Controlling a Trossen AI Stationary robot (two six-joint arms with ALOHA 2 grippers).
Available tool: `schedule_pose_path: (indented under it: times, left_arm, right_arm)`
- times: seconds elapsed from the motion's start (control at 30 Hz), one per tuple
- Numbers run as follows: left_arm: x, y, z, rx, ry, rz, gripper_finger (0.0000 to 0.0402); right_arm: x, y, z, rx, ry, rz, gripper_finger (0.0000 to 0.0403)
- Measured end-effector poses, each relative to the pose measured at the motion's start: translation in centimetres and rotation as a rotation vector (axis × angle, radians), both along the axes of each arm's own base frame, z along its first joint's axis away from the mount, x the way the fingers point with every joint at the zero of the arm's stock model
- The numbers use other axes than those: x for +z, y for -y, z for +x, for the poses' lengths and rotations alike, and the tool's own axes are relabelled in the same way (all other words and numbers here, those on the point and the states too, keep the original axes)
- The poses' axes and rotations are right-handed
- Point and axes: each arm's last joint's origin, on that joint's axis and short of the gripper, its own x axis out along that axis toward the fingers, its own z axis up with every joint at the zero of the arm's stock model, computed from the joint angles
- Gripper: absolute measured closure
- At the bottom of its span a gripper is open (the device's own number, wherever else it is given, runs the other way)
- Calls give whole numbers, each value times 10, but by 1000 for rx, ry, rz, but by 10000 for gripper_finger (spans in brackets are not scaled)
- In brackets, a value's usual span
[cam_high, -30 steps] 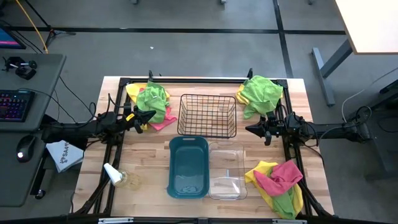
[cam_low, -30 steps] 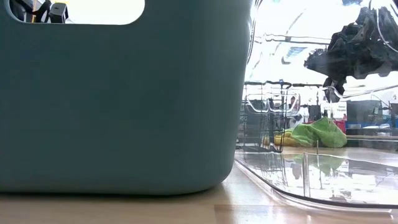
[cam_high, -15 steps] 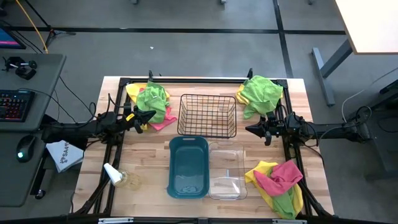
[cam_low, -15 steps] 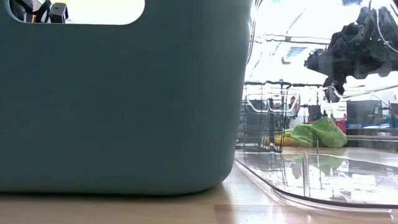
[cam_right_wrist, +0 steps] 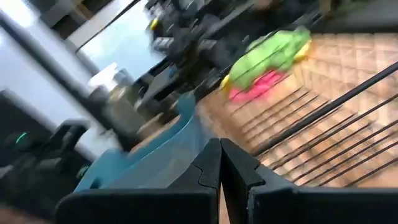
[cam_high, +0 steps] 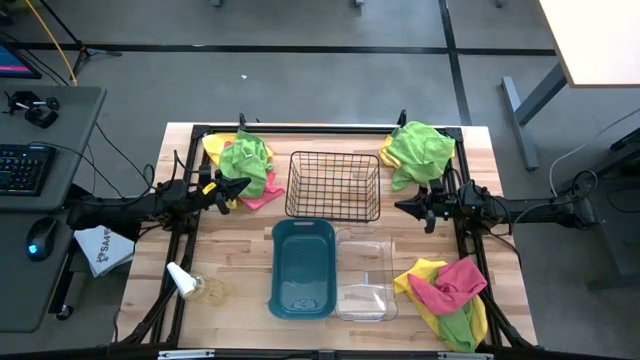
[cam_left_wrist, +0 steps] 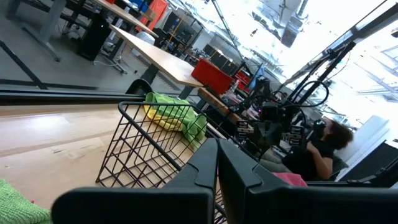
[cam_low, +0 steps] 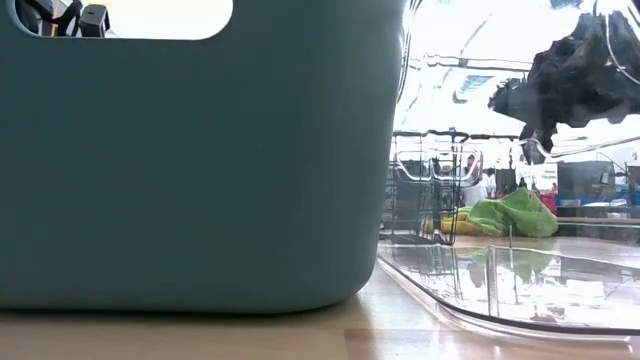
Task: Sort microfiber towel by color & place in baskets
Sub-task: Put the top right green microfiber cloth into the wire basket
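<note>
Three towel piles lie on the table. A green, yellow and pink one (cam_high: 243, 163) is at the far left, a mostly green one (cam_high: 418, 152) at the far right, and a pink, yellow and green one (cam_high: 450, 295) at the near right. The black wire basket (cam_high: 334, 186) stands mid-table, with the teal bin (cam_high: 303, 268) and clear bin (cam_high: 364, 275) side by side nearer. My left gripper (cam_high: 243, 186) hovers shut over the near edge of the far-left pile. My right gripper (cam_high: 400, 207), also shut (cam_right_wrist: 221, 163), hovers right of the wire basket.
A white paper with blue print (cam_high: 103, 250) sits off the table's left edge, and a small pale bottle (cam_high: 184, 280) lies near the near-left corner. Black frame rails (cam_high: 320, 128) run along the far and side edges. A person (cam_left_wrist: 320, 146) sits beyond the table.
</note>
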Motion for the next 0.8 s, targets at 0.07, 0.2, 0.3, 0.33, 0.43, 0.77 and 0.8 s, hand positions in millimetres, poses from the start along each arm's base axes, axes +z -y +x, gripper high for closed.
schedule_pose_path:
  times: [0.07, 0.2, 0.3, 0.33, 0.43, 0.77, 0.8]
  left_arm:
    - [0, 0, 0, 0, 0, 0, 401]
    - [0, 0, 0, 0, 0, 0, 401]
    - [0, 0, 0, 0, 0, 0, 401]
    - [0, 0, 0, 0, 0, 0, 401]
    - [0, 0, 0, 0, 0, 0, 401]
    - [0, 0, 0, 0, 0, 0, 401]
    - [0, 0, 0, 0, 0, 0, 401]
  right_arm:
    - [9, 5, -1, -179, 123, 139, 402]
    - [27, 16, -9, -547, 458, 476, 402]
    - [39, 20, -14, -686, 540, 475, 402]
    - [45, 22, -15, -694, 569, 468, 402]
    - [70, 27, -17, -620, 582, 401, 402]
    - [106, 95, -7, -693, -302, 281, 350]
    - [106, 107, -4, -669, -339, 276, 335]
